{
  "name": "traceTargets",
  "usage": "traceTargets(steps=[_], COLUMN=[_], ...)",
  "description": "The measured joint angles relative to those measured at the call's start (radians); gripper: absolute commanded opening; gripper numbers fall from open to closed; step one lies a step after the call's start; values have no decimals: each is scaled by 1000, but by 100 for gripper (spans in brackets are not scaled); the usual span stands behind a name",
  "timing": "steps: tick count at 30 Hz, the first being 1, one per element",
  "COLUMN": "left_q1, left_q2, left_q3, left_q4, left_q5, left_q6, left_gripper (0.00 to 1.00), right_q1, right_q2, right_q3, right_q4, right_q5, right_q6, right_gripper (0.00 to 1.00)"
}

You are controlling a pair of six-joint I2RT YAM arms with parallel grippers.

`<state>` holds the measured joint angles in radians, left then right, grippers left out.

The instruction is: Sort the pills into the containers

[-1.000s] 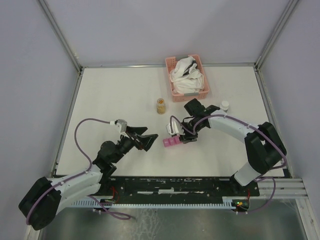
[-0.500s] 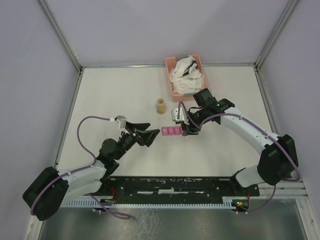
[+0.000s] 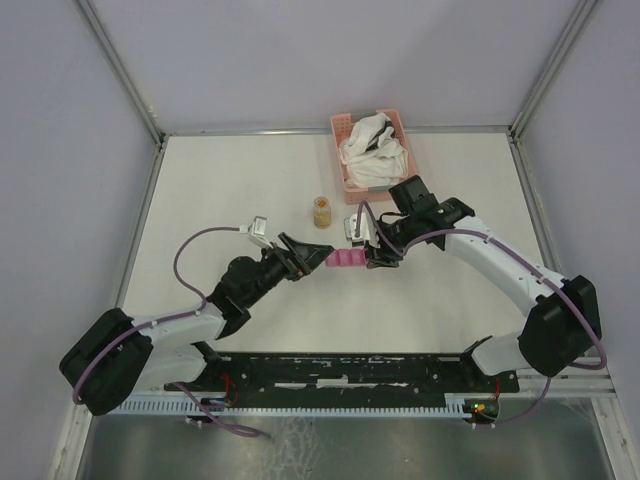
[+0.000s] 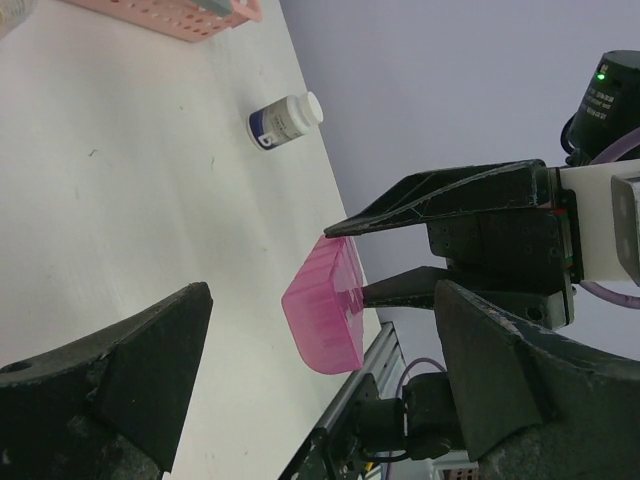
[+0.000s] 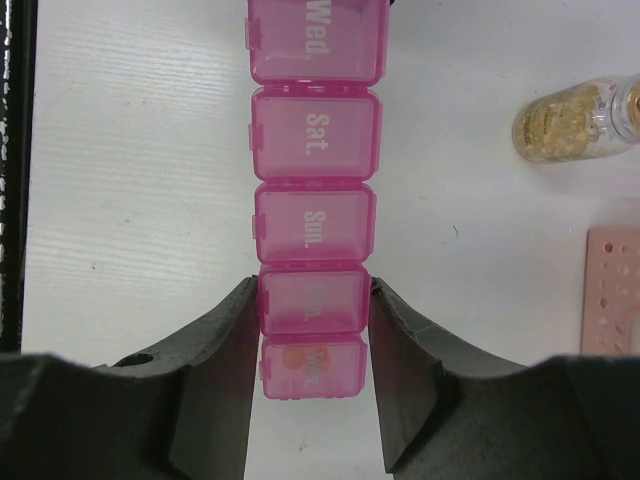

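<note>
Holds the containers (image 3: 347, 259) clamped in the right tool (image 3: 373, 257), newly lifted straight up off the counter (image 3: 220, 200), just near-right of the jar (image 3: 322, 211) of pills (image 5: 565, 120), with the left tool (image 3: 312, 257) newly drawn near that jar too, spread wide, probably for opening lids.

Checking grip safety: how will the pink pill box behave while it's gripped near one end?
Probably stiff: the pill box runs straight beyond the right gripper pinching near one end. Likely light, thin translucent plastic. Its smooth sides might slip or pivot between the fingers.
</note>
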<state>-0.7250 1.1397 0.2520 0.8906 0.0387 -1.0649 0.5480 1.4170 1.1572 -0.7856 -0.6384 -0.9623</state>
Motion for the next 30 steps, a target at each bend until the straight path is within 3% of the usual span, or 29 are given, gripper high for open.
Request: traceTargets(steps=[6,11,14,22,28,30], left_q1=[-29,-45,-50,-72,-91,-93], left_q2=[35,135,212,282,308,327], left_q3=[56,104,108,129,151,151], left_q4=[-67,-80,-55,19,76,96], left_q5=[-6,2,24,69,87,96], left_q6=[-46,-80,-114,-145,-159,-164], left_gripper=[97,81,76,73,62,51], right_q1=[20,42,49,57,65,66], right_q2=[-1,-1,-1,-1,-1,-1], right_q3=[0,0,-2,-11,-12,-12], right_q4=[8,10,15,21,29,30], right_q5=[34,50,56,63,63,63], right_q6=[-8,-12,-14,-23,-23,-23], right_gripper=[36,36,36,36,36,36])
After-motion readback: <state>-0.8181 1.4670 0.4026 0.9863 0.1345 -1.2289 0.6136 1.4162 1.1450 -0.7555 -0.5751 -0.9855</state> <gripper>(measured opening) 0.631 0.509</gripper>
